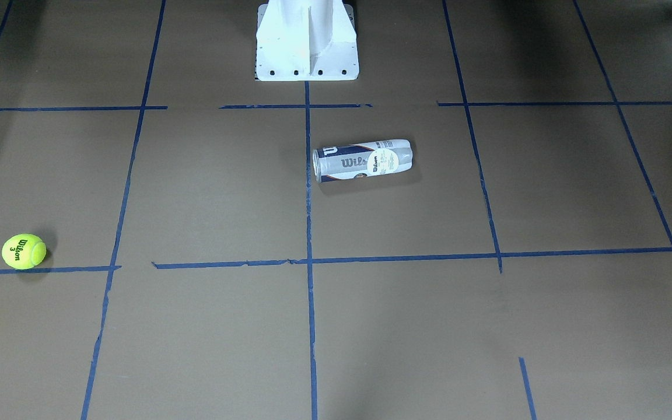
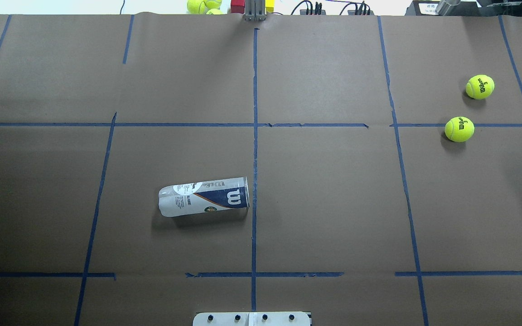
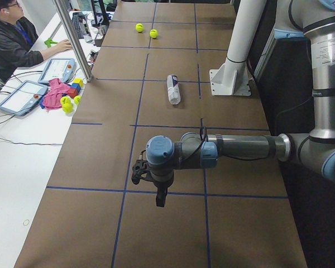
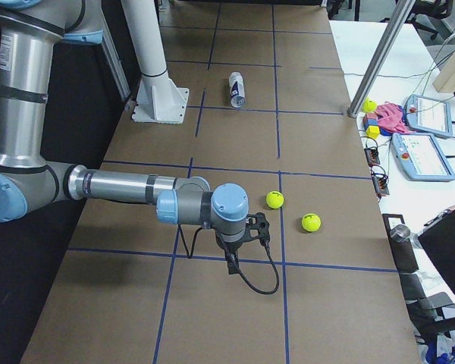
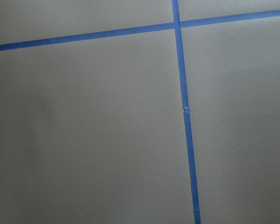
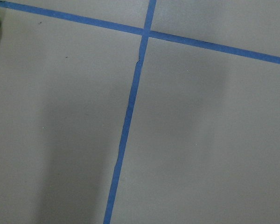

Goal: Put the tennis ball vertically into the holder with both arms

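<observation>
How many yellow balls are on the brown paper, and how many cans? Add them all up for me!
Yellow tennis balls: 2 (the second one is nearer the robot)
Clear can: 1, lying on its side
Total: 3 things on the brown paper

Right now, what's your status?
Left gripper, right gripper over bare table, open or shut unclear. Holder lying on its side. Two tennis balls loose, well apart from holder.
</observation>
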